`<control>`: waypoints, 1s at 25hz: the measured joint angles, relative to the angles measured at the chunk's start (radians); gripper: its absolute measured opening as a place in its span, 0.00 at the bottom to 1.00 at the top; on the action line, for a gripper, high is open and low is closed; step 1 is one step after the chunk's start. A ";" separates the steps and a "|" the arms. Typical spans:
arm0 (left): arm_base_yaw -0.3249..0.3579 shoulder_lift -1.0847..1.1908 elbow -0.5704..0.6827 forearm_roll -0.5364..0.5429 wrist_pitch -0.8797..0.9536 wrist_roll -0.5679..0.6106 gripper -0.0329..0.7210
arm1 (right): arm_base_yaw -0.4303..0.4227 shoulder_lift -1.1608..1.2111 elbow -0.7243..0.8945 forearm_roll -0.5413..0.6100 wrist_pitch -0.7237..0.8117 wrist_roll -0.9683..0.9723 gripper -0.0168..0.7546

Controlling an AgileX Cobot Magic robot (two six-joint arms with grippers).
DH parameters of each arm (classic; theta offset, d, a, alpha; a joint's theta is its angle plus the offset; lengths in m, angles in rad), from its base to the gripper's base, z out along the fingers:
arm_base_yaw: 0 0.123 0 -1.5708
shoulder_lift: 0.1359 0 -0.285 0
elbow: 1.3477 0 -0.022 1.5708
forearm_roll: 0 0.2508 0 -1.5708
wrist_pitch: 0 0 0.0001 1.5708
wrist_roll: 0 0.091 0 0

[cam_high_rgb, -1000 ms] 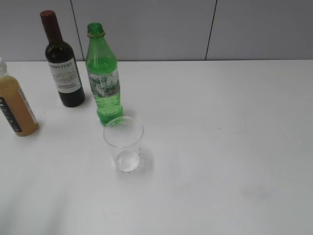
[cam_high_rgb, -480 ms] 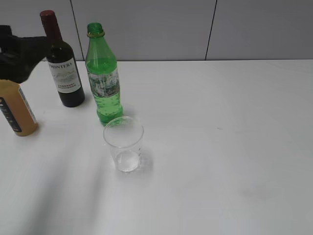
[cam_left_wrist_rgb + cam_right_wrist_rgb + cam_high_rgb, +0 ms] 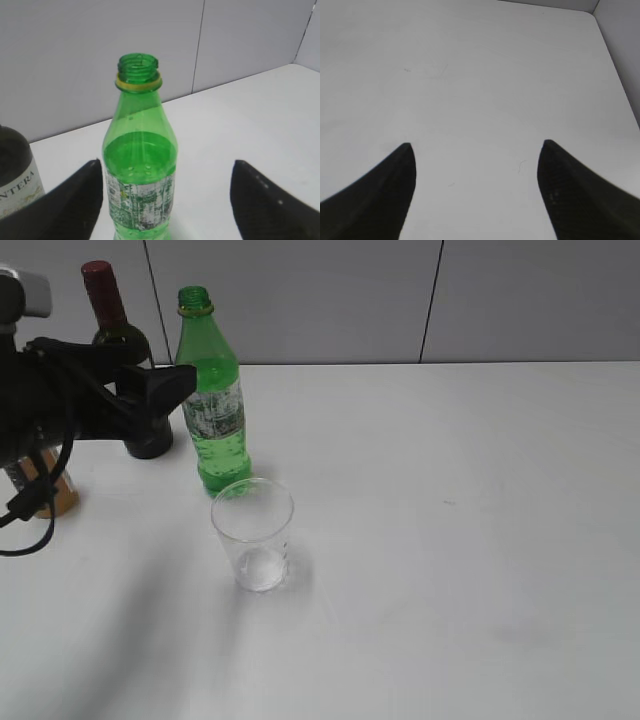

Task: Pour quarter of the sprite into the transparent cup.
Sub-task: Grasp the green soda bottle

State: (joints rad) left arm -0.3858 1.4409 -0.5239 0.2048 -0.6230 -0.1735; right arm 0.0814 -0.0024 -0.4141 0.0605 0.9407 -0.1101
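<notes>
The left gripper (image 3: 178, 380) has come in from the desk's left edge, where a second ago no arm showed at all, and now reaches in front of the wine bottle (image 3: 100, 285) toward the sprite (image 3: 210, 400). Its jaws stand wide apart and hold nothing; in the left wrist view the bottle sits between the two dark fingers (image 3: 75, 200), nearer the left one, with no contact that I can make out. The sprite stands upright near the desk's back-left corner, cap off, roughly half to two-thirds full. The transparent cup (image 3: 254, 533) stands empty just in front of it, toward the desk's front edge, unmoved. The orange-brown bottle (image 3: 50, 490) is mostly hidden behind the arm.

The right gripper (image 3: 475, 165) is spread open over bare desk (image 3: 485, 75), grasping nothing.

This reads as the approach to the grasp: the bottle is not yet held, and no pouring has begun.
</notes>
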 joint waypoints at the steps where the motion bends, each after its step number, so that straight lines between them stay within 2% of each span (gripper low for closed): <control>1: 0.015 0.021 -0.001 0.010 -0.026 -0.006 0.84 | 0.000 0.000 0.000 0.000 0.000 0.000 0.78; 4: 0.072 0.068 -0.001 0.078 -0.073 -0.050 0.84 | 0.000 0.000 0.000 0.000 0.000 0.000 0.78; 8: 0.155 0.114 -0.001 0.250 -0.158 -0.144 0.84 | 0.000 0.000 0.000 0.000 0.000 0.000 0.78; 12: 0.177 0.176 -0.002 0.312 -0.244 -0.160 0.84 | 0.000 0.000 0.000 0.000 0.000 0.000 0.78; 18: 0.178 0.292 -0.014 0.328 -0.309 -0.128 0.86 | 0.000 0.000 0.000 0.000 0.000 0.000 0.78; 21: 0.178 0.339 -0.014 0.284 -0.329 -0.087 0.91 | 0.000 0.000 0.000 0.000 0.000 0.000 0.78; 25: 0.178 0.378 -0.014 0.250 -0.382 -0.060 0.92 | 0.000 0.000 0.000 0.000 0.000 0.000 0.78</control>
State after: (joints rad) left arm -0.2077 1.8188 -0.5383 0.4546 -1.0053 -0.2337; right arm 0.0814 -0.0024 -0.4141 0.0605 0.9407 -0.1101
